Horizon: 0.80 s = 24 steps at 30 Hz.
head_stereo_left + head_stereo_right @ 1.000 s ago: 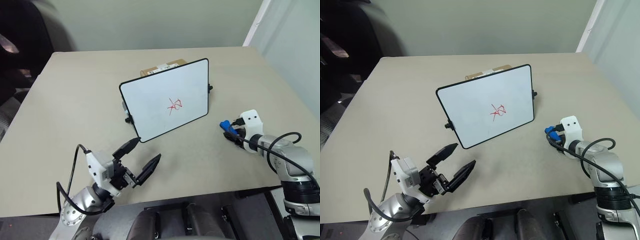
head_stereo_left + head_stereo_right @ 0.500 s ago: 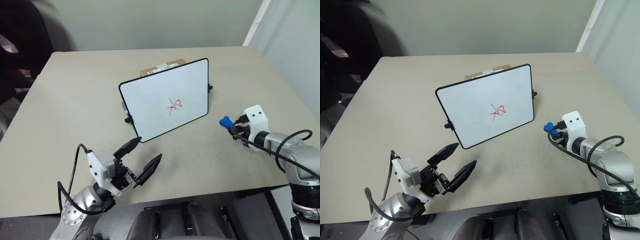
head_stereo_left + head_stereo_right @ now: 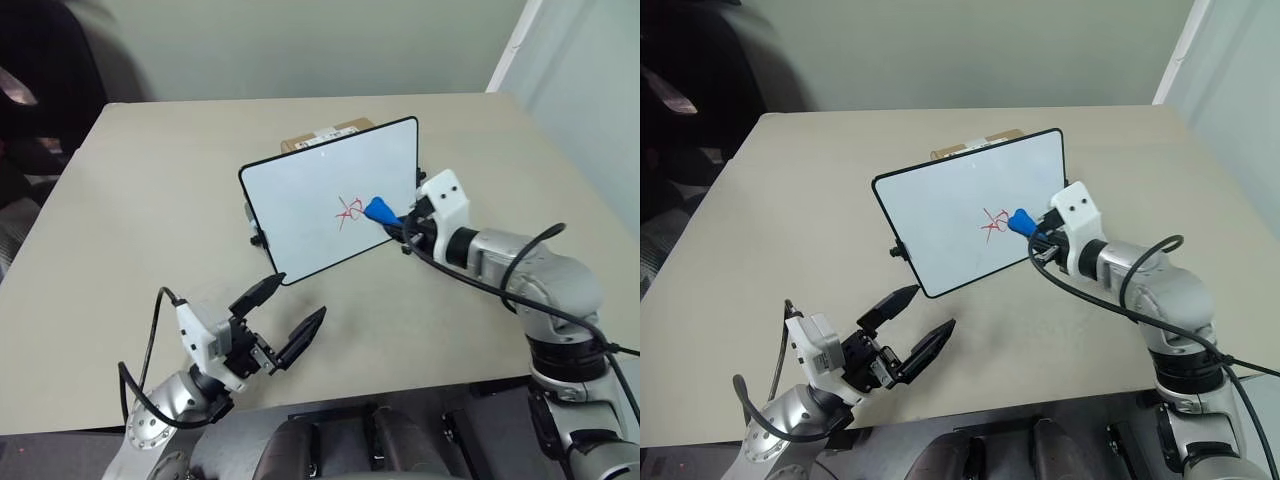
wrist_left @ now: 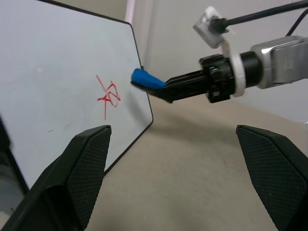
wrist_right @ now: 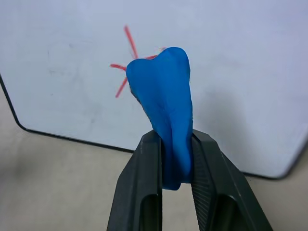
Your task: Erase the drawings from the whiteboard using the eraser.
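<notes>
Two black-fingered grippers work over one beige tabletop [image 3: 150, 200]. On the left, near the table's front edge, the left gripper [image 3: 280, 318] hovers with its fingers spread wide apart and nothing between them, pointing toward the board from well short of it. Further in, at the middle of the table, stands the rectangular white whiteboard with a thin black frame and rounded corners [image 3: 300, 200], tilted back and leaning against a brown cardboard box [image 3: 325, 134] that peeks above its top edge. On the board's face, right of centre, sits the small red marker scribble of crossed, looping lines [image 3: 347, 210]. Just to the right of the scribble is the small bright blue eraser [image 3: 379, 210], pinched tight between the fingers of the right gripper [image 3: 398, 222], whose white housing and grey arm reach in from the right side. In the right wrist view the eraser's tip overlaps the red lines; whether it actually touches the board cannot be told.
</notes>
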### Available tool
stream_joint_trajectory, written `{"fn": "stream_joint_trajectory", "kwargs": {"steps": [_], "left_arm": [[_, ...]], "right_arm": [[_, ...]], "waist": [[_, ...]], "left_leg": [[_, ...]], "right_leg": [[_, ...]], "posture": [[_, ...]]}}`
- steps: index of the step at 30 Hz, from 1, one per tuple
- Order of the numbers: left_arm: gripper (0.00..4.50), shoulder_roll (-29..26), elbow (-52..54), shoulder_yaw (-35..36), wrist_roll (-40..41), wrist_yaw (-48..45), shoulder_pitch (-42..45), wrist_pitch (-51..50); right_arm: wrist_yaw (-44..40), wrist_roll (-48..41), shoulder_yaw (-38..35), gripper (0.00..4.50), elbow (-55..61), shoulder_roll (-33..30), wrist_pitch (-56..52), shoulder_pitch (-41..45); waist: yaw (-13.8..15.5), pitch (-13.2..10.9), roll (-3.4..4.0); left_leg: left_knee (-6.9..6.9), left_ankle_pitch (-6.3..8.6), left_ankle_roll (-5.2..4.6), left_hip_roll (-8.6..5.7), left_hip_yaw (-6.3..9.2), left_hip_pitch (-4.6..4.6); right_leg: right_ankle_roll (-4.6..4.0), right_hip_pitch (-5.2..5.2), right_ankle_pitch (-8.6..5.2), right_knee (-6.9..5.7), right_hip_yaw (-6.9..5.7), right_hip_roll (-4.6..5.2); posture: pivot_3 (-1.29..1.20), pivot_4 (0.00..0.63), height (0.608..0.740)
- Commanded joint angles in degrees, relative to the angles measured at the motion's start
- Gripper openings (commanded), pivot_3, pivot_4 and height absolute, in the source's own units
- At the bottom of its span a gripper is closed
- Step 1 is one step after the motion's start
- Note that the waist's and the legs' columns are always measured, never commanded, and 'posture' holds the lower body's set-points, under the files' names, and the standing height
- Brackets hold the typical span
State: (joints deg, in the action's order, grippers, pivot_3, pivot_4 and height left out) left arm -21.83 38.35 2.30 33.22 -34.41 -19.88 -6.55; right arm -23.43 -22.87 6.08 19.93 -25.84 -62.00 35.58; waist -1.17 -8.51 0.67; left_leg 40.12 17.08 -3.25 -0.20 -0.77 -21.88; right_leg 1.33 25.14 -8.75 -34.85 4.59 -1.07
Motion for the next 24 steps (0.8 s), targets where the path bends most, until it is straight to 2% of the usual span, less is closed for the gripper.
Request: {"fn": "stream_joint_trajectory", "kwargs": {"steps": [1, 6, 11, 18, 24], "left_arm": [[4.50, 0.47, 2.82, -0.77, -0.64, 0.57, -0.42, 0.98], [4.50, 0.77, 3.70, -0.49, -1.17, 1.24, -1.63, 1.47], [4.50, 0.79, 3.96, -0.20, -0.93, 1.50, -2.06, 1.51], [4.50, 1.07, 4.34, -0.99, -1.32, 1.67, -2.52, 1.60], [4.50, 1.37, 4.28, -1.30, -1.38, 1.86, -2.67, 1.78]], "right_arm": [[1.13, 2.31, 1.33, 0.45, -2.51, 2.17, 3.50, 3.88], [1.21, 4.62, 2.98, 0.45, -6.59, 4.19, 6.12, 6.42], [2.10, 6.55, 4.48, 0.45, -8.75, 5.32, 3.89, 7.86], [0.89, 8.75, 8.85, 0.45, -9.32, 3.01, -0.99, 5.42], [0.66, 9.04, 8.46, 0.45, -7.97, 2.69, -0.77, 5.39]], "waist": [[-0.10, 0.00, 0.00], [-0.06, 0.00, 0.00], [-0.23, 0.00, 0.00], [-0.28, 0.01, -0.02], [-0.32, 0.01, -0.02]], "left_leg": [[0.00, 0.00, 0.01, -0.02, -0.03, -0.01], [-0.02, -0.01, 0.02, -0.02, -0.04, -0.02], [-0.02, -0.01, 0.03, -0.02, -0.05, -0.02], [-0.01, -0.02, 0.04, -0.01, -0.03, 0.02], [-0.02, -0.01, 0.03, -0.02, -0.03, 0.01]], "right_leg": [[0.00, 0.02, 0.00, 0.00, 0.00, 0.04], [-0.06, 0.04, -0.09, 0.00, -0.07, 0.05], [-0.08, 0.04, -0.14, -0.04, -0.07, 0.07], [-0.15, 0.02, -0.03, -0.08, -0.07, 0.07], [-0.20, 0.04, 0.08, -0.11, -0.07, 0.06]], "posture": [[0.00, 0.150, 0.740], [0.00, 0.150, 0.740], [0.00, 0.150, 0.740], [0.00, 0.150, 0.740], [0.00, 0.150, 0.740]]}}
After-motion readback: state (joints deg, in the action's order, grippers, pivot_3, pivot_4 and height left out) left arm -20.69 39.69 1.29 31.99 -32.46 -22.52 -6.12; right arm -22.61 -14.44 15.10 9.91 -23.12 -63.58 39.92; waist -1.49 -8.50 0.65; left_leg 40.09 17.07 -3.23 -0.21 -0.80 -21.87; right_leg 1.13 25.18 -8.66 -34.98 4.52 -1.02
